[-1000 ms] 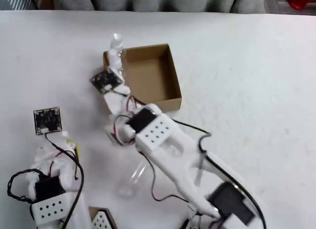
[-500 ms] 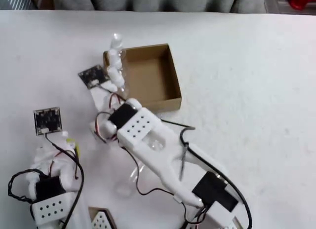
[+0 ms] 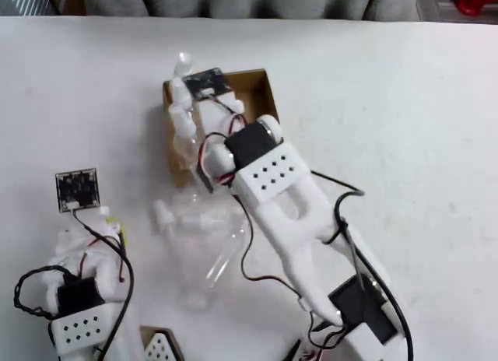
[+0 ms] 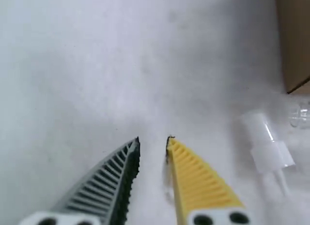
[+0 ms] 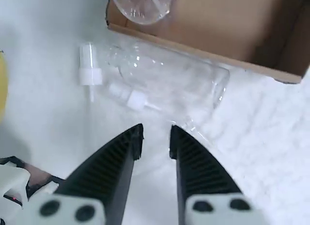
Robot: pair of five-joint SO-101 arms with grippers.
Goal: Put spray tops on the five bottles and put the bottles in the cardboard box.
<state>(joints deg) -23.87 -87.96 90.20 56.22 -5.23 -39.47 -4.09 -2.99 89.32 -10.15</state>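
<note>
**Both claws released, bottles lying beside the box**

High view: The cardboard box [image 3: 249, 87] sits in the upper middle of the frame on the white desk [image 3: 405, 104]. The right arm [image 3: 288, 213] stretches from the lower right up over the box and hides much of it. A camera board [image 3: 206, 82] on its wrist lies over the box's far edge. At the box's upper left corner a white spray top [image 3: 184, 65] stands above clear plastic. Below the box, left of centre, a clear bottle [image 3: 206, 221] lies on its side on the desk with a white top at its left end. A second bottle [image 3: 216, 269] lies slanted just below it. The left arm [image 3: 78, 306] sits in the lower left corner, well apart from the box.

Left wrist view: The left claw [image 4: 153, 142], one finger grey and one yellow, is released, with its tips a little apart, nothing between them and bare desk beneath. Beyond the yellow finger a spray top [image 4: 269, 147] lies on the desk with a thin tube sticking out of it. A corner of the cardboard box [image 4: 293, 40] shows farther off.

Right wrist view: The right claw [image 5: 156, 133], both fingers black, is released, with a narrow gap and nothing in it. Just past its tips the clear bottle [image 5: 169, 79] lies on its side along the outer wall of the cardboard box [image 5: 218, 26]. One spray top [image 5: 89, 72] lies by the bottle's end. Another white top [image 5: 131, 101] lies between the bottle and the claw; I cannot tell whether either is screwed on. Inside the box a round bottle [image 5: 143, 2] shows at the wall.
</note>
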